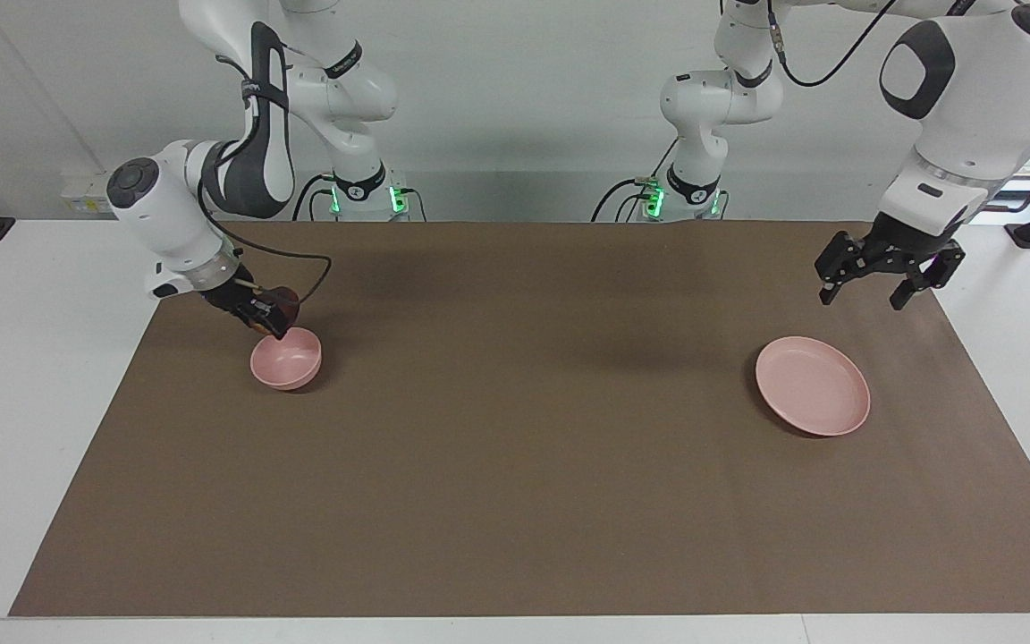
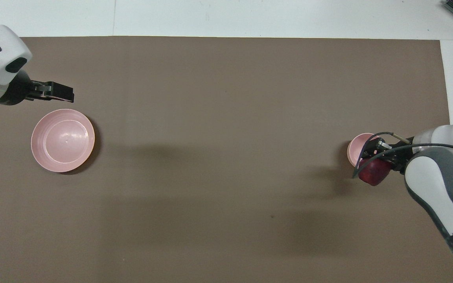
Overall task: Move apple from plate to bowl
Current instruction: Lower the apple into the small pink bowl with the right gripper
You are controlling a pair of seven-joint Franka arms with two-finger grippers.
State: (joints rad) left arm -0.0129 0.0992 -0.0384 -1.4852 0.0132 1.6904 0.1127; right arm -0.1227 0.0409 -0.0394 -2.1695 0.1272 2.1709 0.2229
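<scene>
The dark red apple (image 1: 283, 298) is held in my right gripper (image 1: 270, 319), which is shut on it just above the rim of the small pink bowl (image 1: 287, 362) on the side nearer to the robots. In the overhead view the apple (image 2: 374, 172) hangs at the edge of the bowl (image 2: 354, 151) under the right gripper (image 2: 372, 162). The wide pink plate (image 1: 812, 386) lies bare at the left arm's end and also shows in the overhead view (image 2: 62, 140). My left gripper (image 1: 868, 293) hangs open and empty in the air over the mat beside the plate; it also shows in the overhead view (image 2: 63, 94).
A brown mat (image 1: 515, 465) covers most of the white table (image 1: 23, 402). Only the bowl and the plate stand on it, a long way apart at its two ends. The right arm's cable (image 1: 300, 259) loops beside the bowl.
</scene>
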